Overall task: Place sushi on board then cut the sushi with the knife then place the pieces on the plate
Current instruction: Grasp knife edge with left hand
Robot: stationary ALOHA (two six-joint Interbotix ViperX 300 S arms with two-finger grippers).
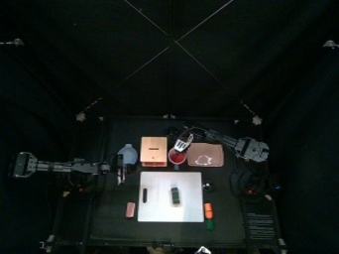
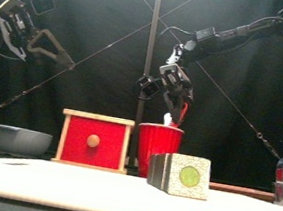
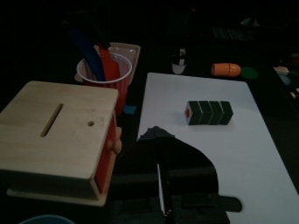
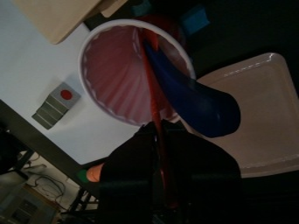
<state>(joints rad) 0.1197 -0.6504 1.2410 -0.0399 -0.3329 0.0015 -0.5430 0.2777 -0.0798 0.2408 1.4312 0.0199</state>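
One sushi roll [image 1: 173, 193] amid white board [image 1: 149, 210]; right gripper [image 4: 163, 133] around red knife [image 4: 153, 92].

Top overhead, front at table level, both showing sushi roll [image 2: 181, 175]

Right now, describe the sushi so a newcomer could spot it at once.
Find the white board at the table's middle. The sushi lies on it, in front of the red cup: a short row of dark green blocks, the only green thing on the board.
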